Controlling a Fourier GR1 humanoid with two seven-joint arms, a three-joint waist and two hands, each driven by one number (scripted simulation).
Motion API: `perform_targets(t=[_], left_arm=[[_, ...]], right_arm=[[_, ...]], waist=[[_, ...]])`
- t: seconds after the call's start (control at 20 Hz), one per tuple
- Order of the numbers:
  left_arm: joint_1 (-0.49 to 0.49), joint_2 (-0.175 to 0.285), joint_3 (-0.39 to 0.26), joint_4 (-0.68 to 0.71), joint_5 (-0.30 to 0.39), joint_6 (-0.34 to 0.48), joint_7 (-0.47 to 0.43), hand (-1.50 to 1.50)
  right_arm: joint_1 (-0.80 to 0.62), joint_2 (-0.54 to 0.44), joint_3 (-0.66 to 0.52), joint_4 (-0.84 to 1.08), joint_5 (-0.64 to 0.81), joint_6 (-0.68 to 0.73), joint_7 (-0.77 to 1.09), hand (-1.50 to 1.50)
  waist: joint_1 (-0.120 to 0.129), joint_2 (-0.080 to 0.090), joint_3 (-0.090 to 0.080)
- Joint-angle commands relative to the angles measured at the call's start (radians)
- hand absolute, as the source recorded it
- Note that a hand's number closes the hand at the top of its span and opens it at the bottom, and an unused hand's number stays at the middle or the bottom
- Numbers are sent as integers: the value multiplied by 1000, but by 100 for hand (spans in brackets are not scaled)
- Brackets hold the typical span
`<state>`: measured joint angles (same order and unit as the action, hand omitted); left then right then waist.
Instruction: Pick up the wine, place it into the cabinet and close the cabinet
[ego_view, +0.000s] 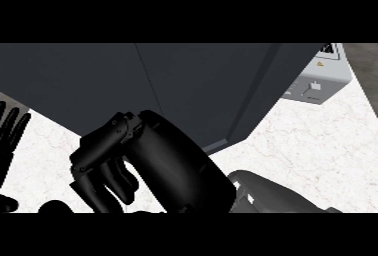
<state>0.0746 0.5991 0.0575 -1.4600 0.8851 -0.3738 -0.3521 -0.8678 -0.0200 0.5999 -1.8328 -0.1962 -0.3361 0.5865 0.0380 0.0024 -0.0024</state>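
Note:
The dark grey cabinet (184, 85) fills the upper middle of the head view, its front panels lying flush with a thin seam between them. My right hand (148, 160) is large in the centre, just below the cabinet's lower edge, with its fingers (107, 175) bent and curled and nothing in them. The grey right forearm (273, 195) comes in from the lower edge. At the left edge my left hand (11, 130) rests open, fingers up. No wine bottle shows anywhere in view.
A light grey appliance (319, 80) with small labels stands at the top right, beside the cabinet. The white marbled counter (317, 155) shows to the right and at the lower left.

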Motion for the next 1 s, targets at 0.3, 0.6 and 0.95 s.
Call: perform_targets(t=[0.3, 0.6, 0.95], left_arm=[[10, 0, 58, 32, -3, -59, 29, -150], [-18, -48, 71, 54, -68, -51, 15, -150], [-4, -74, 84, 4, -77, -44, 34, -150]], right_arm=[[-170, 20, -164, 374, -206, 38, -162, 150], [-81, 20, -146, 414, -166, 26, -212, 150], [-117, 19, -283, 696, -132, 191, -395, 150]], waist=[[-15, 1, 2], [-27, -2, 2], [-16, 1, 2]])
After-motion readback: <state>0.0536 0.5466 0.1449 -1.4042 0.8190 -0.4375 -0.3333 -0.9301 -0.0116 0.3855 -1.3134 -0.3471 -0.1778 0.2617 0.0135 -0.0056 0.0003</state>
